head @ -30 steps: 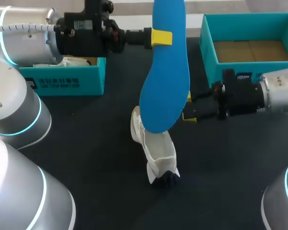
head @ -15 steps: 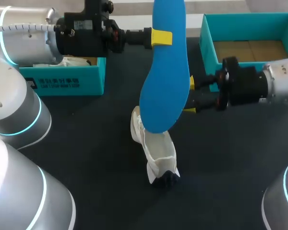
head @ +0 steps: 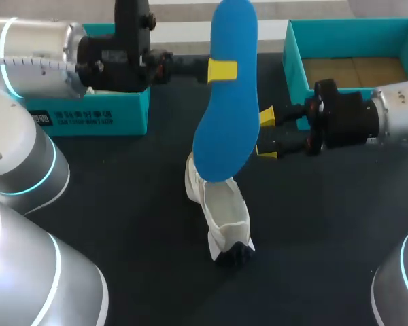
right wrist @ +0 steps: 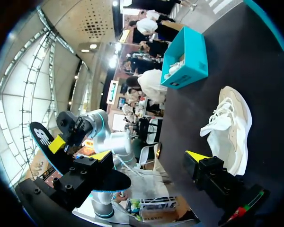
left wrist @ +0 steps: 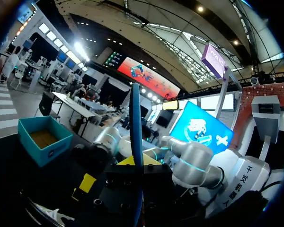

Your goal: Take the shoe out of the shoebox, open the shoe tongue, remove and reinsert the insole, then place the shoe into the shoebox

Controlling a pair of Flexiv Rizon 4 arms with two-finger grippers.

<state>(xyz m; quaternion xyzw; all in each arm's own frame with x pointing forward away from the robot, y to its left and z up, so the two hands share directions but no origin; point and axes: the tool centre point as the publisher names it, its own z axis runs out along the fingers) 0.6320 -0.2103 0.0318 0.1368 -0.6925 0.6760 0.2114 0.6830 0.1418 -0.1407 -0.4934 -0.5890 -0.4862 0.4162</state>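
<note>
Head view: blue insole (head: pixel 226 102) partly hides the white shoe (head: pixel 221 207).

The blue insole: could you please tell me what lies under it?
The white shoe lies under the blue insole; its near end shows, but the insole covers its far end.

Three views of one table: one from above, two from the wrists.

The head view looks down from above and behind on the dark table (head: pixel 122 217) and takes in both arms. The left wrist view looks out along the left tool (left wrist: pixel 136 165). It sits so near the blue insole (left wrist: pixel 135 118) that the insole shows edge-on, and it faces the open shoebox (left wrist: pixel 40 142) across the table. The right wrist view looks past the right tool (right wrist: pixel 149 156), low over the table, toward the white shoe (right wrist: pixel 232 123). All three views share that insole.
</note>
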